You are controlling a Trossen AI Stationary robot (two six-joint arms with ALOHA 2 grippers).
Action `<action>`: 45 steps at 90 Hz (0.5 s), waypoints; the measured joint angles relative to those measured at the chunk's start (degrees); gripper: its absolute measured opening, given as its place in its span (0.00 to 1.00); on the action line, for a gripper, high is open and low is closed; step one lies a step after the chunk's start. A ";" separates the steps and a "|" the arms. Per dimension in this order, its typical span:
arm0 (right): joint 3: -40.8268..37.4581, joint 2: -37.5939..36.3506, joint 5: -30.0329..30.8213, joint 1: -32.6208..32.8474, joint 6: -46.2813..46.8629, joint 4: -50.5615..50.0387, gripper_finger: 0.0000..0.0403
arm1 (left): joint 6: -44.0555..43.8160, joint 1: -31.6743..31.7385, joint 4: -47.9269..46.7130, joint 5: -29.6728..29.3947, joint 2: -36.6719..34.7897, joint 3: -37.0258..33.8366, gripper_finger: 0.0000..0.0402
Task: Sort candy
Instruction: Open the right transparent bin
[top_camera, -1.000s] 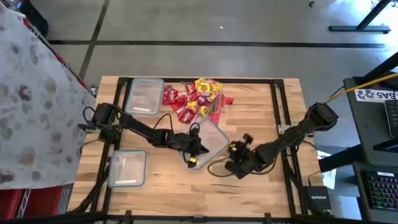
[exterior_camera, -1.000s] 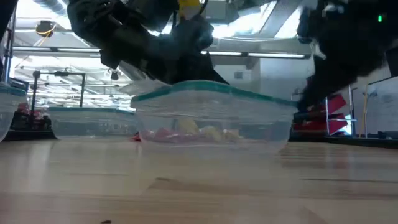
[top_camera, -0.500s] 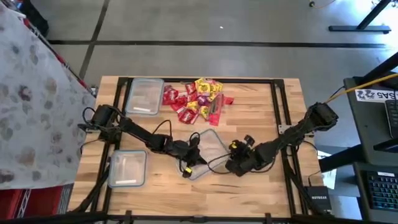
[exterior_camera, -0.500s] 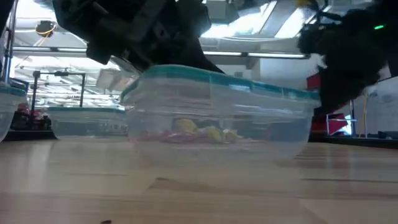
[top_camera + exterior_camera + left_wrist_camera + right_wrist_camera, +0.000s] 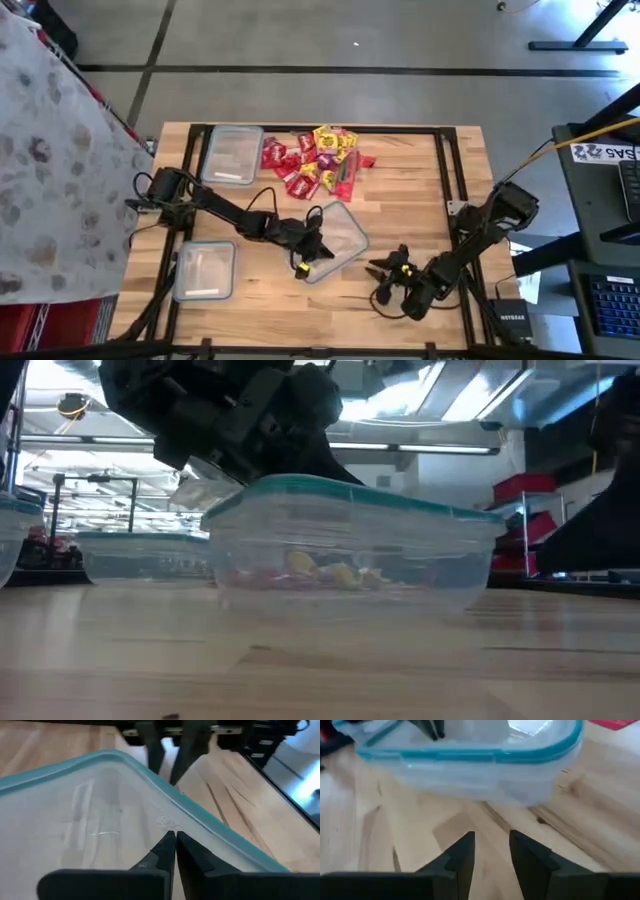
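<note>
My left gripper (image 5: 303, 262) rests, fingers together, on the lid of the clear tub (image 5: 335, 240), probably to press it down. My right gripper (image 5: 385, 282) waits just right of it, fingers slightly apart, empty. The candy (image 5: 315, 160) lies heaped at the far edge of the wooden table (image 5: 400, 200); no pieces sit inside the tub. Concrete floor surrounds the table.

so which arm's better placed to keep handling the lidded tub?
Left. Its gripper sits at the tub with fingers together on top of the lid. The right gripper is beside it, off the tub, holding nothing.
</note>
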 joint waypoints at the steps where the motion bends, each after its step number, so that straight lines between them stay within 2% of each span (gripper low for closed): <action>1: -0.14 0.13 -0.29 -0.25 -0.40 0.62 0.29 | 0.19 -0.01 0.00 0.36 0.00 0.00 0.00; 9: -1.03 0.78 -2.57 -2.26 -5.10 5.41 0.33 | 0.83 -0.14 -0.10 2.45 0.00 0.00 0.00; 27: -1.35 0.84 -7.15 -6.67 -17.87 13.80 0.48 | 0.63 -0.14 -0.75 2.63 -0.04 -0.01 0.00; 45: -1.44 0.97 -7.65 -8.53 -26.45 18.71 0.54 | 0.39 0.28 -0.99 2.32 -0.22 -0.57 0.00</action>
